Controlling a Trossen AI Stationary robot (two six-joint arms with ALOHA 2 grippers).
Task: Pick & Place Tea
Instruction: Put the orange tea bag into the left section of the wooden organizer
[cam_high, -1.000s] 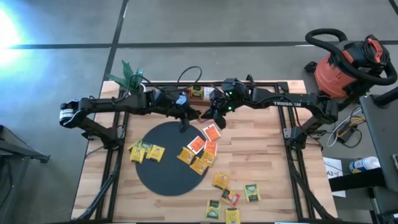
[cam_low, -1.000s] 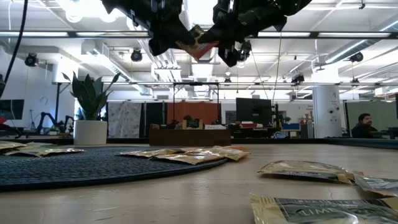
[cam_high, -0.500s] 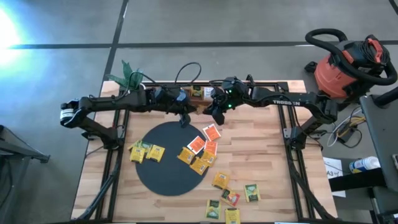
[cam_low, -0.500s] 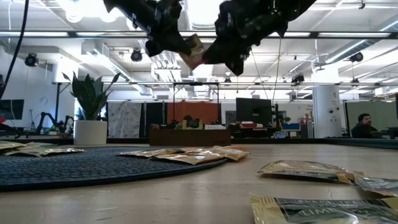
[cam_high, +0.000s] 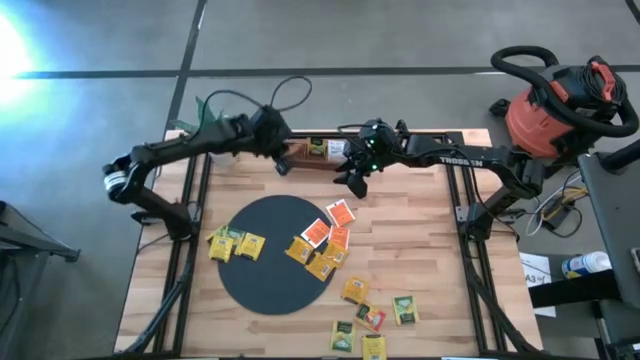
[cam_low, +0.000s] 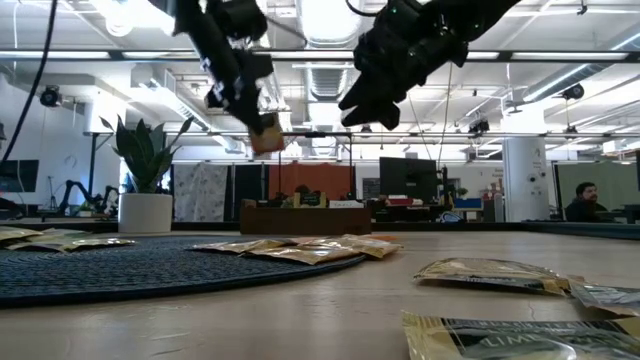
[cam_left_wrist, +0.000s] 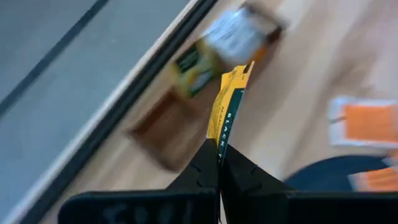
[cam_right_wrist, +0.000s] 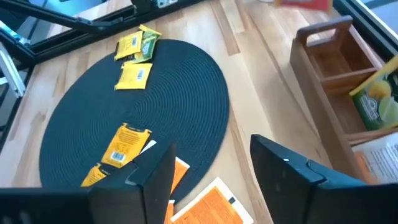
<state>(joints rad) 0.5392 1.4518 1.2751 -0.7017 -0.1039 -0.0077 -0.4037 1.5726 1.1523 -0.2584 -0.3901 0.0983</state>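
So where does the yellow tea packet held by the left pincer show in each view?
High view: hidden under the left pincer, at the wooden tray's left end.
Low view: yellow tea packet hanging below that pincer, upper left of centre.
Left wrist view: edge-on, centre, between the shut fingers.
Right wrist view: partly in it, cut off at the top edge, right of centre.
Shared landmark: the wooden tray, visible in every view.
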